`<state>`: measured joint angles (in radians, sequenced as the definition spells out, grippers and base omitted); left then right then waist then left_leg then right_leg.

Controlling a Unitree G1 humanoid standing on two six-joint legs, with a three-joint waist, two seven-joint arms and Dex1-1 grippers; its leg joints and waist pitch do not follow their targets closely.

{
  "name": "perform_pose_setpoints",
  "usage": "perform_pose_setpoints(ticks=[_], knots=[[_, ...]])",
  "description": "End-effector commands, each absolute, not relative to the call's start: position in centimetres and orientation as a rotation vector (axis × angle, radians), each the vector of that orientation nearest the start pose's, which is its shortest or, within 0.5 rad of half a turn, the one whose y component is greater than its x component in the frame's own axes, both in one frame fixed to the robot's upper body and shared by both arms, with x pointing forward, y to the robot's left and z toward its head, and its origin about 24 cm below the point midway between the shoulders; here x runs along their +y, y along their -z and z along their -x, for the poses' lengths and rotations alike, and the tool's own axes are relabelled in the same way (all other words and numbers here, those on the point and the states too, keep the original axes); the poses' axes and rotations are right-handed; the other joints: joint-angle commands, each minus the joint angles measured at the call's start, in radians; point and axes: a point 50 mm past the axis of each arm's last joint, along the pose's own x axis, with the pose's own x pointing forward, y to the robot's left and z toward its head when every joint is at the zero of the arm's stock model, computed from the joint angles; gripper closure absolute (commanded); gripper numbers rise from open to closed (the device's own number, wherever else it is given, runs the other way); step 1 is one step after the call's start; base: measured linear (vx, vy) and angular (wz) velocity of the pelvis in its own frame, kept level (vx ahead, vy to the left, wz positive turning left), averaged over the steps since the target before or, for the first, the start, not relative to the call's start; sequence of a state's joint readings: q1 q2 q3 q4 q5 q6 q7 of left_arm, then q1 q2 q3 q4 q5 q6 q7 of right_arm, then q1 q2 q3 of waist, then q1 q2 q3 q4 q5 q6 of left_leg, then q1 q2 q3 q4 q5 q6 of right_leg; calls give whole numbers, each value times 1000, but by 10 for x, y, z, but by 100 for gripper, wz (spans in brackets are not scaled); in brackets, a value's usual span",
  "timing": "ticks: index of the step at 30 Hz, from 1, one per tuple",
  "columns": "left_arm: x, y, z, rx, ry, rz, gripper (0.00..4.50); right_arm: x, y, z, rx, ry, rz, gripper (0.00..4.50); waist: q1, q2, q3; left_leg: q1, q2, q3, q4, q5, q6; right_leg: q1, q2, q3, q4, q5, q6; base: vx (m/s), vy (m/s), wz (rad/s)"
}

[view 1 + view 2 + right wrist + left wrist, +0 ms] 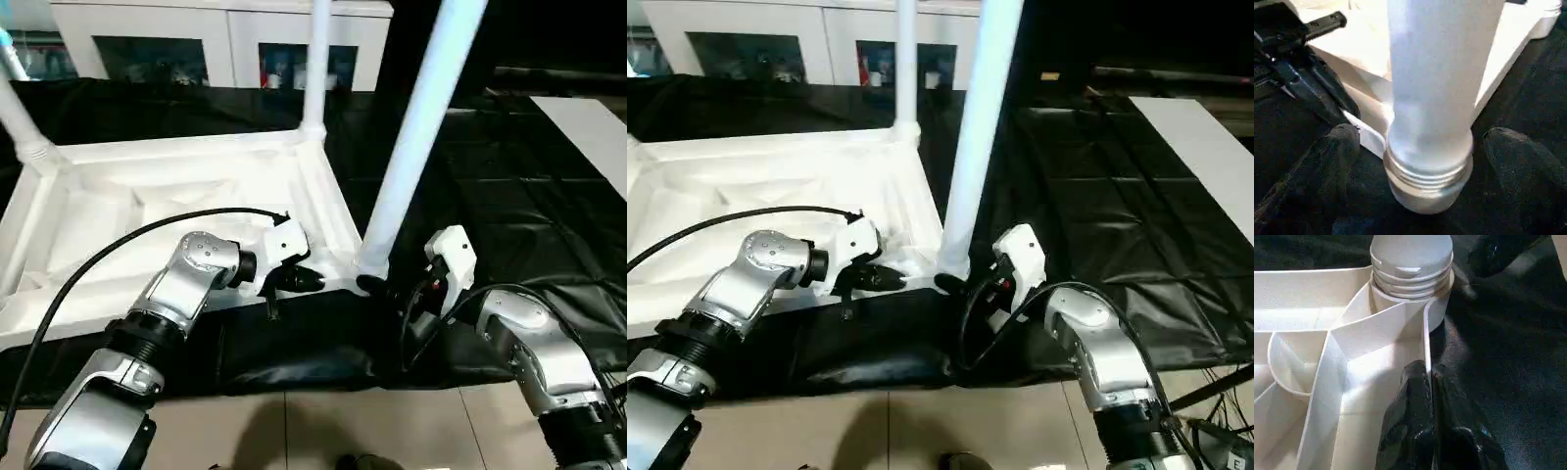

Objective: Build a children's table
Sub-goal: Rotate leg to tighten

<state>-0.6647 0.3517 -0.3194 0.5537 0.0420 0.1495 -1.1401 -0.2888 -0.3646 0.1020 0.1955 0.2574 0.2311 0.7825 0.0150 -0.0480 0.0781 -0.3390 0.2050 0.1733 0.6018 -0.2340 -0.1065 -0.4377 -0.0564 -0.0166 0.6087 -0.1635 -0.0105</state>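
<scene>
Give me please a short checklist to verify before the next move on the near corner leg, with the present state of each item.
1. Near leg stands in the corner socket of the tabletop: ok.
2. Leg screwed fully home: not ok, thread rings are exposed above the socket.
3. Right pincer open, fingers on either side of the leg and apart from it: ok.
4. Left pincer shut, its tips at the tabletop's side wall near that corner: ok.
5. Left pincer actually pressing the tabletop steady: cannot tell.
6. Far right leg upright in its corner: ok.
</scene>
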Motion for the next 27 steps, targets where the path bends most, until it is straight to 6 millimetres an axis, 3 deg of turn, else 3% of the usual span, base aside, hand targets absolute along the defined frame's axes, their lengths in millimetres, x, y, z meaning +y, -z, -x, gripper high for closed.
perform_pose_setpoints(ticks=[1,7,9,27], knots=[[115,-64,-322,447,1354,-500,450,-158,-58,-294,222,-875,98,7,0,0,-63,-11,12,9,-66,-47,115,73,-54,33,-55,-69,-298,0,0,0],[116,-64,-320,454,1362,-501,450,-156,-59,-300,211,-896,97,23,0,0,-65,-10,13,9,-65,-46,106,74,-53,34,-53,-73,-295,0,0,0],[116,-63,-320,455,1363,-502,450,-156,-59,-301,205,-898,97,59,0,1,-66,-10,12,10,-64,-36,109,75,-53,33,-52,-57,-300,0,0,0],[117,-63,-319,463,1371,-511,450,-152,-52,-299,210,-943,97,182,3,3,-71,-10,12,10,-62,-23,121,78,-53,32,-47,-24,-316,0,0,0]])
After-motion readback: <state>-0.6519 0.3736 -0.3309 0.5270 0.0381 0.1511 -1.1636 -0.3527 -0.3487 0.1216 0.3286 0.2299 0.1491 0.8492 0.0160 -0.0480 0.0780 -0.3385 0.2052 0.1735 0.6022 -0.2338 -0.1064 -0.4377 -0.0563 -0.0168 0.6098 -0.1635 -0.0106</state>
